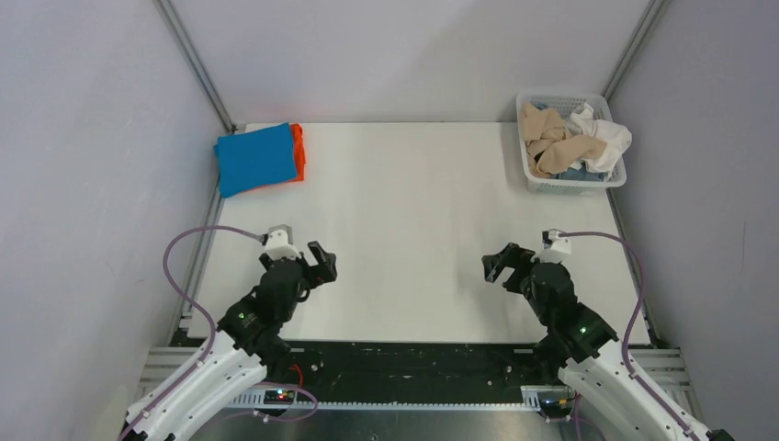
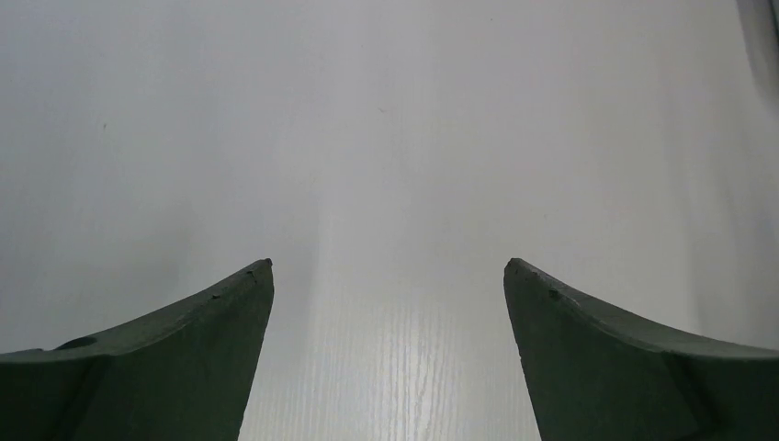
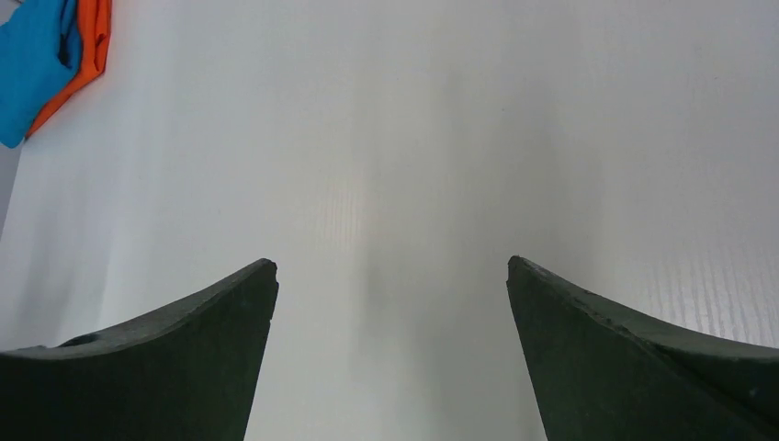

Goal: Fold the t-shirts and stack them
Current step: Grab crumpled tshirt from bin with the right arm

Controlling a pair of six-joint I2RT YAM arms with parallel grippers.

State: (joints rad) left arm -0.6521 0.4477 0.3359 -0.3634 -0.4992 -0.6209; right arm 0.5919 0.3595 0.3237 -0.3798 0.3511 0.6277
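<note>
A folded bright blue t-shirt lies on a folded orange t-shirt at the table's far left corner; both also show in the right wrist view, blue and orange. A beige t-shirt, a white t-shirt and a bit of grey-blue t-shirt lie crumpled in the basket. My left gripper is open and empty over bare table. My right gripper is open and empty over bare table.
A white mesh basket stands at the far right corner. Grey walls close in the table on three sides. A black rail runs along the near edge by the arm bases.
</note>
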